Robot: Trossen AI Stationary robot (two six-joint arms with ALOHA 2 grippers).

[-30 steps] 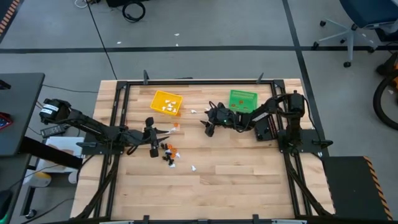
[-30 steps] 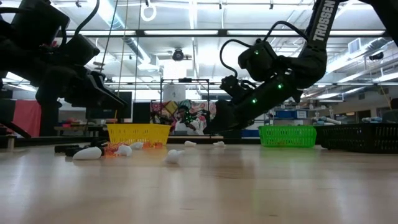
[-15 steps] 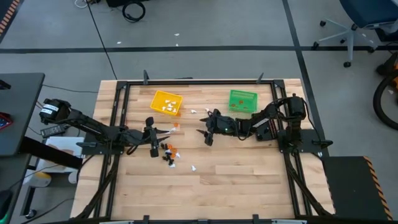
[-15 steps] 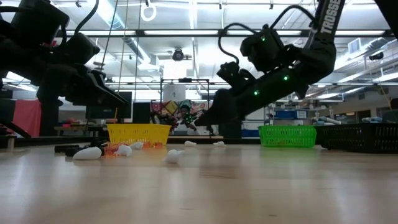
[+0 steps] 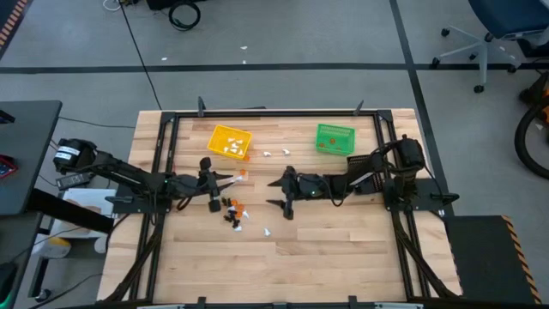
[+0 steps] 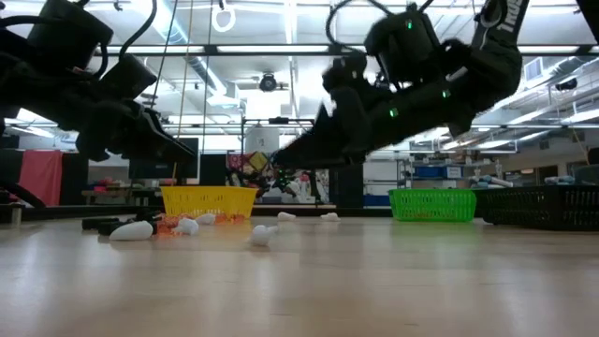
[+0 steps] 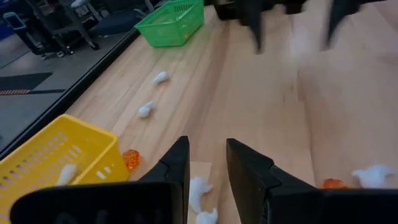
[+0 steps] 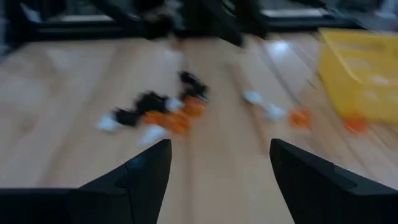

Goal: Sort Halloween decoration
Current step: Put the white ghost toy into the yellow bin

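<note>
Wood table, R gripper outstretched, jaws wide

table top looks like pale butcher-block wood, smooth satin finish. yellow bin and green bin are slotted plastic.

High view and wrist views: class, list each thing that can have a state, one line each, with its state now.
Left end effector: fingers narrowly apart, nothing between them, beside the yellow bin.
Right end effector: open wide, empty, above mid-table.
Yellow bin: upright, white trinkets inside.
Green bin: upright, something orange inside.
Halloween decoration: mostly loose on the table.
</note>
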